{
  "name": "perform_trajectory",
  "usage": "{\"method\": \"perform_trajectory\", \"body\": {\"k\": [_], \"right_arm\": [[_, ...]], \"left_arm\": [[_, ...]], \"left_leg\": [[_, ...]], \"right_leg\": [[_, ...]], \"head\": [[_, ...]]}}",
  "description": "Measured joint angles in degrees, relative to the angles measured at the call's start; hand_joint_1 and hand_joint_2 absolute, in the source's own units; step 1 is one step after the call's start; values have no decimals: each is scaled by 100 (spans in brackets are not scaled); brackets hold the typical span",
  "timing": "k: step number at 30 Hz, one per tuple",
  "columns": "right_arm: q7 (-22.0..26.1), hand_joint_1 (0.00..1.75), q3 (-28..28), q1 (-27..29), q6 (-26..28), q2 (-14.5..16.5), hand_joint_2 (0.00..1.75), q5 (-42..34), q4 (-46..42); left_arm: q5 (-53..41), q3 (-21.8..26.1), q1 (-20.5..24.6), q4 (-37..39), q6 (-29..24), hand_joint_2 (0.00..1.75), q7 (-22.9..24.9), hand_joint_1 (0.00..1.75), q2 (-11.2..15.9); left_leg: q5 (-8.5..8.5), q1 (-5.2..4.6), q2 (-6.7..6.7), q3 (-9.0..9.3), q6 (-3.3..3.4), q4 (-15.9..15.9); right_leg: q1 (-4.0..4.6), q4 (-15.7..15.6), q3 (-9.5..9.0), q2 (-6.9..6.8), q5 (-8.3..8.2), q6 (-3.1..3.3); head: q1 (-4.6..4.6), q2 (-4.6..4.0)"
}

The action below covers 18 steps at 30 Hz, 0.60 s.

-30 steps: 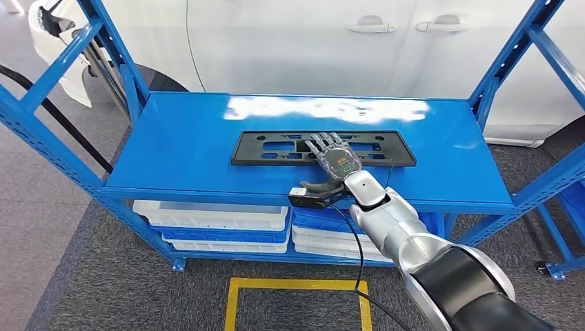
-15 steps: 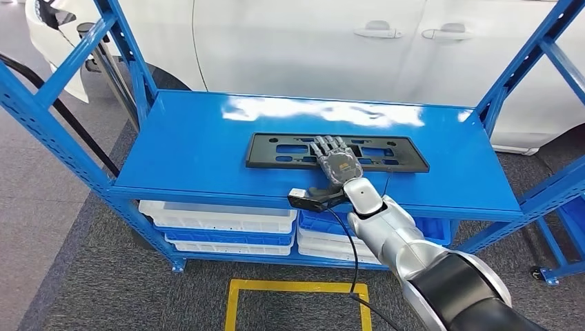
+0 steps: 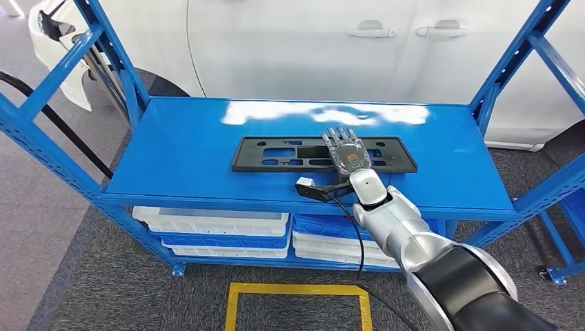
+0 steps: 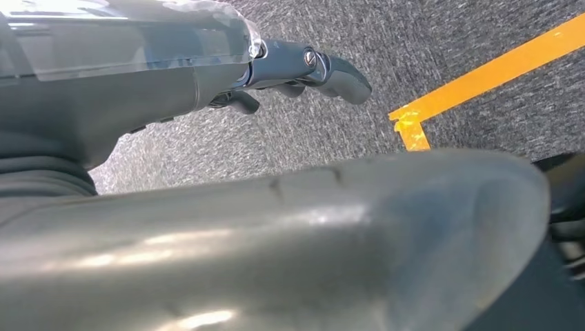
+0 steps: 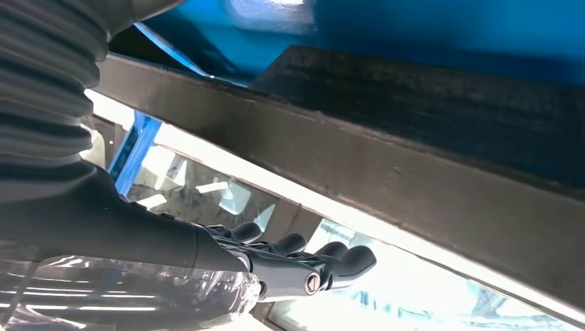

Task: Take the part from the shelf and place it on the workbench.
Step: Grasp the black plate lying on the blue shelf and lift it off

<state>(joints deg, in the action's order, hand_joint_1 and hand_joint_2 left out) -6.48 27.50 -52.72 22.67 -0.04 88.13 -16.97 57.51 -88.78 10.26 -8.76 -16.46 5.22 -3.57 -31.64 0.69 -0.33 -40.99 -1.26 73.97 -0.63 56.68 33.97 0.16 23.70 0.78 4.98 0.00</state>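
I have the blue shelf in front of me, and the part — a long black slotted plate — lies flat on its top deck, so nothing is done yet: the grasp, the lift, the carry to the workbench and the set-down are all left. My right hand is stretched out over the right half of the part, fingers extended and slightly apart, palm down. I judge it is holding nothing; whether it touches the plate I cannot tell. In the right wrist view the fingers look straight — not curled. My left hand hangs over the grey floor, well away, fingers lightly bent, holding nothing.
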Motion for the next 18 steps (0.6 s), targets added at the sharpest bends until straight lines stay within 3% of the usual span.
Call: {"method": "perform_trajectory", "body": {"k": [2, 4, 8, 10, 13, 14, 15, 16, 18], "right_arm": [[-3, 0, 0, -4, -14, 0, 175, 0, 1], [-4, 3, -1, -6, -17, -7, 175, 0, 1], [-48, 172, -3, -3, -39, -33, 175, 11, 7], [-99, 174, -4, -4, -54, -55, 175, 28, 12], [-96, 175, -8, 10, -82, -82, 175, 49, 26], [-79, 175, -9, 22, -90, -92, 175, 56, 33], [-57, 175, -11, 31, -96, -103, 175, 61, 40], [-31, 175, -13, 33, -96, -110, 175, 67, 43], [9, 175, -18, 18, -92, -120, 175, 79, 42]], "left_arm": [[-2, 0, 4, 0, 0, 0, 0, 0, 5], [-10, 0, 13, 0, 0, 0, 0, 0, 8], [-32, 1, 8, 0, -1, 0, 0, 0, 9], [-37, 1, 17, 0, -2, 0, 1, 0, 9], [-44, 0, 16, 0, -2, 0, 14, 0, 10], [-46, 0, 12, 0, -2, 0, 18, 0, 10], [-49, 0, 10, 0, -2, 0, 11, 0, 11], [-52, 1, 10, 0, 1, 0, -7, 0, 12], [-60, 2, 18, 0, 5, 0, -56, 0, 8]], "left_leg": [[404, 8, 4, 345, 10, -731], [639, 5, 2, 670, 63, -1410], [682, -16, -4, 727, 218, -1589], [710, -3, 1, 724, 283, -1612], [716, -10, 2, 706, 317, -1610], [715, -13, -1, 704, 319, -1607], [713, -16, -4, 703, 320, -1604], [710, -19, -7, 707, 317, -1602], [699, -25, -10, 719, 300, -1602]], "right_leg": [[-3, 31, -6, 3, 23, -28], [20, 80, 13, 12, 52, -82], [25, 108, 38, 19, 67, -204], [4, 388, 161, 13, 266, -261], [-11, 1497, 682, 7, 791, -309], [-11, 1735, 806, 7, 841, -310], [-11, 1761, 832, 7, 782, -303], [-9, 1544, 741, 7, 618, -285], [7, 722, 355, 8, 218, -218]], "head": [[0, 0], [0, 0], [-1, 0], [-1, 0], [0, 0], [0, 0], [0, 0], [0, 0], [0, 0]]}}
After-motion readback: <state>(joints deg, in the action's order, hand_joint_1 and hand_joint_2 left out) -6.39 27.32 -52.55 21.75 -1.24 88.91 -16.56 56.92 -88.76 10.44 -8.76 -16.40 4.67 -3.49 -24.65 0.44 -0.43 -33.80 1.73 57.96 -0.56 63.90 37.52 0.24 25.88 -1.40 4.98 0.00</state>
